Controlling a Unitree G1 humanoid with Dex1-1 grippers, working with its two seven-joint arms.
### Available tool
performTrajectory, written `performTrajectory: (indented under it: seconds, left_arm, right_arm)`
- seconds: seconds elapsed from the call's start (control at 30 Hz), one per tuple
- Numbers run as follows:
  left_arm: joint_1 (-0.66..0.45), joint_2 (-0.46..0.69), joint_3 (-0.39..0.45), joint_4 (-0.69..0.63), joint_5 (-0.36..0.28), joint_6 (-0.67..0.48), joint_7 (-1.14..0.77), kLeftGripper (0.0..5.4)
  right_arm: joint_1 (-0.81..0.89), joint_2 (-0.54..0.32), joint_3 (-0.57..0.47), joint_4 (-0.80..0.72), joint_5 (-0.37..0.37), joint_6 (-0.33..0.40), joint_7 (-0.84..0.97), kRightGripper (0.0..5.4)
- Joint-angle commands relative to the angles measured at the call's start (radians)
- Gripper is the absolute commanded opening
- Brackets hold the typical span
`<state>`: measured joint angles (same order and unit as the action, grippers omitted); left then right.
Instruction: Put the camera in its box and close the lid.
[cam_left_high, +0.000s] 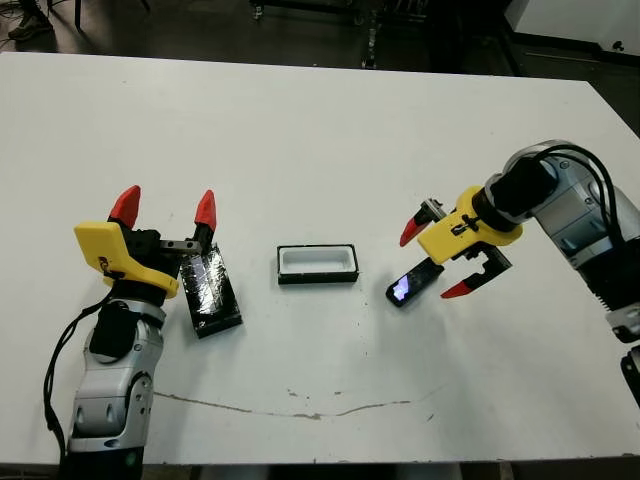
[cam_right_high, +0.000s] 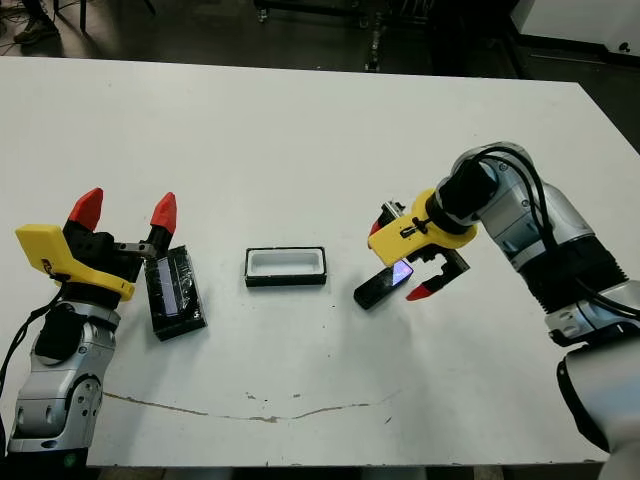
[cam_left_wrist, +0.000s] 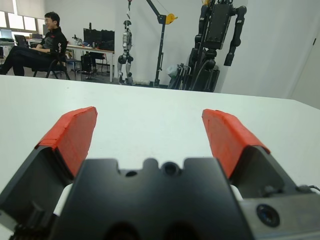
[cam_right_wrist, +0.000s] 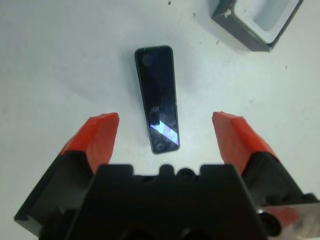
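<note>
The camera (cam_left_high: 412, 284), a thin black slab with a blue-violet glint, lies flat on the table to the right of the box (cam_left_high: 317, 264), a shallow black tray with white lining. My right gripper (cam_left_high: 436, 262) hovers open just above the camera, one red fingertip on each side; in the right wrist view the camera (cam_right_wrist: 157, 98) lies lengthwise between the fingers. The glossy black lid (cam_left_high: 209, 287) rests flat left of the box. My left gripper (cam_left_high: 165, 206) stands open with its tips pointing forward, just beside the lid's far-left end, holding nothing.
A faint crack line (cam_left_high: 300, 410) runs across the table near its front edge. Beyond the table in the left wrist view, a seated person (cam_left_wrist: 37, 47) and robot stands (cam_left_wrist: 215, 45) are far off.
</note>
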<state>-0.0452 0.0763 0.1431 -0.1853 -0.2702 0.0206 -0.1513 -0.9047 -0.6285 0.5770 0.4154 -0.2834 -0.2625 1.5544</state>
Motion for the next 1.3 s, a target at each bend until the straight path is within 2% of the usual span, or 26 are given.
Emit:
performTrajectory:
  seconds: [0.03, 0.07, 0.43, 0.73, 0.9, 1.03, 1.3]
  left_arm:
    - [0.009, -0.001, 0.001, 0.004, 0.007, 0.002, 0.007, 5.4]
    - [0.009, -0.001, 0.001, 0.003, 0.009, 0.003, 0.009, 5.4]
    - [0.003, -0.003, -0.006, -0.002, 0.006, 0.012, 0.016, 5.4]
    - [0.005, -0.008, -0.011, -0.001, 0.016, 0.002, 0.021, 5.4]
    - [0.012, -0.013, -0.012, -0.006, 0.02, -0.002, 0.028, 5.4]
    - [0.01, -0.017, -0.012, -0.007, 0.021, -0.005, 0.037, 5.4]
    - [0.007, -0.022, -0.007, -0.003, 0.025, -0.012, 0.039, 5.4]
  right_arm:
    - [0.003, 0.009, 0.002, 0.03, -0.005, -0.006, -0.008, 4.94]
    - [0.002, 0.013, 0.001, 0.037, -0.005, -0.009, -0.009, 4.91]
    - [-0.002, 0.036, 0.001, 0.095, -0.038, -0.036, -0.045, 3.34]
    - [0.001, 0.058, 0.001, 0.153, -0.039, -0.08, -0.063, 3.09]
    - [0.012, 0.068, 0.004, 0.163, -0.036, -0.09, -0.064, 2.36]
    - [0.012, 0.076, 0.006, 0.167, -0.042, -0.058, -0.057, 1.73]
    - [0.017, 0.077, 0.02, 0.159, -0.051, -0.046, -0.037, 1.66]
